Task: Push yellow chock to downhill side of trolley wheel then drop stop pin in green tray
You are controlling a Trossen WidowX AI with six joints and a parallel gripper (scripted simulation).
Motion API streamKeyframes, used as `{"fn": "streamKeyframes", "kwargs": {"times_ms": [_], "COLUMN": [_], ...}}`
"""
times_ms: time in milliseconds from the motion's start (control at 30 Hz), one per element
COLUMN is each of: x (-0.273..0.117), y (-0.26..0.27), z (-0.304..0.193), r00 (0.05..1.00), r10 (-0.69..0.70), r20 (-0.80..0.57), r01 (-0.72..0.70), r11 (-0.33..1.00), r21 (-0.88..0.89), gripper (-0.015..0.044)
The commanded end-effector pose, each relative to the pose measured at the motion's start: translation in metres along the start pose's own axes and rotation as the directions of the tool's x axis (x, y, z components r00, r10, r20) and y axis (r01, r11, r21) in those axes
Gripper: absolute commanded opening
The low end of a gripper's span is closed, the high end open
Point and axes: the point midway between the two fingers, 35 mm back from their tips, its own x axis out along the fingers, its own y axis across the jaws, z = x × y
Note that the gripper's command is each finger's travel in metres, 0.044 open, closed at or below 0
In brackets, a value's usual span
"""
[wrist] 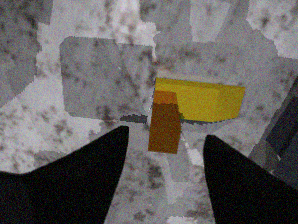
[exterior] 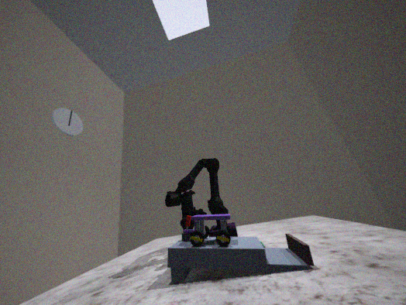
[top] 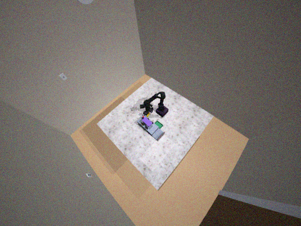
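The yellow chock (top: 148,115) (wrist: 210,102) lies on the table beside the ramp (top: 157,133) (exterior: 217,258). Its orange handle (wrist: 165,127) points toward my fingers in the wrist view. My gripper (top: 147,112) (wrist: 166,138) is partly open above the chock, with the handle showing in the gap between the fingertips; no finger is seen touching it. The purple-topped trolley (top: 147,121) (exterior: 211,217) stands on the upper part of the ramp. The red-headed stop pin (top: 143,117) (exterior: 188,221) stands upright at its uphill end. The green tray (top: 158,124) is beside the ramp.
The ramp's edge shows at the right of the wrist view. A dark upright end board (exterior: 300,249) stands at the ramp's low end. The arm's base (top: 162,111) is behind the tray. The arm's shadow falls around the chock.
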Motion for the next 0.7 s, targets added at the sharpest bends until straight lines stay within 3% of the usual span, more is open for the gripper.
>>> {"fn": "streamKeyframes", "kwargs": {"times_ms": [0,667], "x": [0.007,0.025], "y": [0.002,0.002], "z": [0.003,0.003], "r00": [1.000,1.000], "r10": [0.005,0.005], "r20": [0.011,0.011], "r01": [-0.005,-0.005], "r11": [1.000,1.000], "r21": [0.003,0.003], "gripper": [0.0190,0.0190]}}
